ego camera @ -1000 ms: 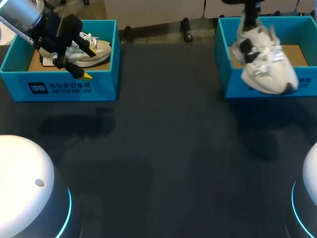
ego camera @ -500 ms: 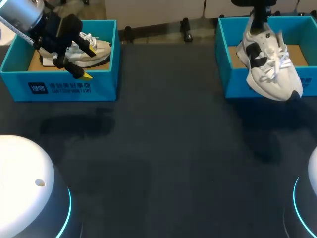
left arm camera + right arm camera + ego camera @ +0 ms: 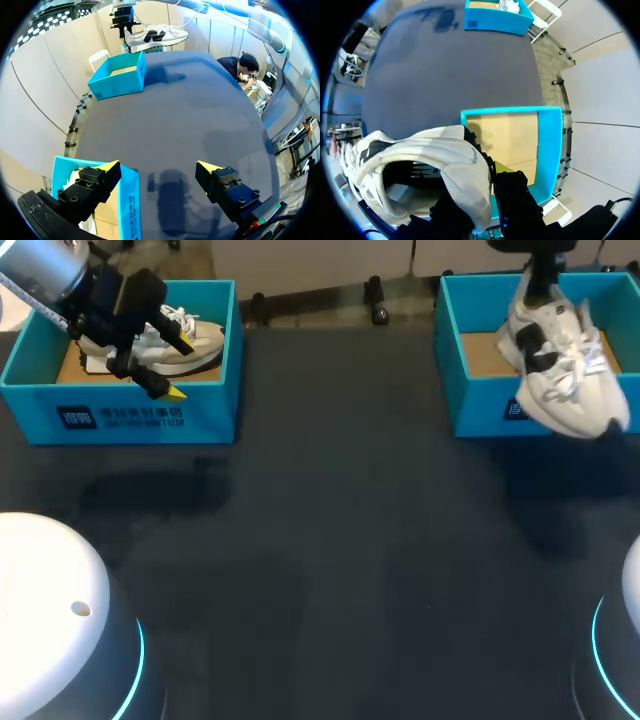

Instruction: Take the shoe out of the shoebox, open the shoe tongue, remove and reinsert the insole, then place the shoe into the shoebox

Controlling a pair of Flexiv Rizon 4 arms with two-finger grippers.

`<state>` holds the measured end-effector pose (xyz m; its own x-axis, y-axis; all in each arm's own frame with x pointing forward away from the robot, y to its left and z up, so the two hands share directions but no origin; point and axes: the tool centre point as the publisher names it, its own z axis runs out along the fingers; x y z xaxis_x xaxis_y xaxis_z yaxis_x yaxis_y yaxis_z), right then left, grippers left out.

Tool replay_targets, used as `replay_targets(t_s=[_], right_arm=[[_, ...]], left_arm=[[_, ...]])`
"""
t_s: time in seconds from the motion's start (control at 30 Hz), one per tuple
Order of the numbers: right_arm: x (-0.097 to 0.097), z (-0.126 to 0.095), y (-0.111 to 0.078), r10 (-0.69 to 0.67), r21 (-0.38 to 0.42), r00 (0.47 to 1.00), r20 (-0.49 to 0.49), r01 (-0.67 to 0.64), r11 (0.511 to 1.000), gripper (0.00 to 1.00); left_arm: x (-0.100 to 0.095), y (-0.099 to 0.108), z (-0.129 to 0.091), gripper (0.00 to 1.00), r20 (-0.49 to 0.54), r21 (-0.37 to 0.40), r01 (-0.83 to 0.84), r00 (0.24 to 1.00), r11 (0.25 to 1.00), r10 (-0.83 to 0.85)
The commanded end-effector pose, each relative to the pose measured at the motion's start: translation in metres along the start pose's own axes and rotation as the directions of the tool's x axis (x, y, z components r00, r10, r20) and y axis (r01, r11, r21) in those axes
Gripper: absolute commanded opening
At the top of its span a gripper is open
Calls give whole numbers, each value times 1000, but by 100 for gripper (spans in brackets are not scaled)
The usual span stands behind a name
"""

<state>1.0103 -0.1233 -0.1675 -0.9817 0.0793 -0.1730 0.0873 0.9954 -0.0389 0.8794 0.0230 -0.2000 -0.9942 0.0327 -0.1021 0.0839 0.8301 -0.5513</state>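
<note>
The work surface is a dark grey table point(image 3: 330, 540) that fills the head view from edge to edge. Two white rounded robot bases occupy the lower left point(image 3: 50, 620) and lower right point(image 3: 625, 640) corners. Two open blue shoeboxes stand at the far side, well apart: the left shoebox point(image 3: 130, 420) in the upper left of the frame and the right shoebox point(image 3: 480, 400) in the upper right, each with a brown cardboard floor. Two shoes are present. The white shoe point(image 3: 565, 370), with black side markings and loose laces, hangs in the upper right, heel up and toe down, overlapping the right end of the right shoebox's front wall. The right gripper point(image 3: 542, 290) clamps its heel collar, one finger inside the shoe and one outside. The beige shoe point(image 3: 195, 345) lies inside the left shoebox, partly hidden by the left arm. The left gripper point(image 3: 159, 167) hovers over that shoebox's front wall with its fingers spread wide and nothing between them, one finger above the shoebox and the other above the table.
</note>
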Motion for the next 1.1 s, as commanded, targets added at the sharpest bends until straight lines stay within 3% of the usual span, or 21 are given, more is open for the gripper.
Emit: replay_targets(t_s=[0.03, 0.3, 0.53, 0.63, 0.93, 1.1], right_arm=[[-14, 4, -26, -4, 0, 1000, -22, 4, 1000, 0], [-33, 16, -83, 42, 78, 998, -37, -39, 996, 0], [-42, 29, -135, 126, 51, 992, 13, -127, 991, 0], [-45, 34, -154, 148, 83, 989, 19, -149, 985, 0], [-51, 44, -193, 216, 124, 976, 4, -215, 969, 0], [-47, 42, -206, 336, 119, 942, 28, -337, 934, 0]], left_arm=[[1, 0, 0, 100, 1, -2, -1, 1000, 1000, 1], [1, 0, 0, 100, 1, -2, -1, 1000, 1000, 1], [1, 0, 0, 100, 1, -2, -1, 1000, 1000, 1], [1, 0, 0, 100, 1, -2, -1, 1000, 1000, 1], [1, 0, 0, 100, 1, -2, -1, 1000, 1000, 1], [1, 0, 0, 100, 1, -2, -1, 1000, 1000, 1]])
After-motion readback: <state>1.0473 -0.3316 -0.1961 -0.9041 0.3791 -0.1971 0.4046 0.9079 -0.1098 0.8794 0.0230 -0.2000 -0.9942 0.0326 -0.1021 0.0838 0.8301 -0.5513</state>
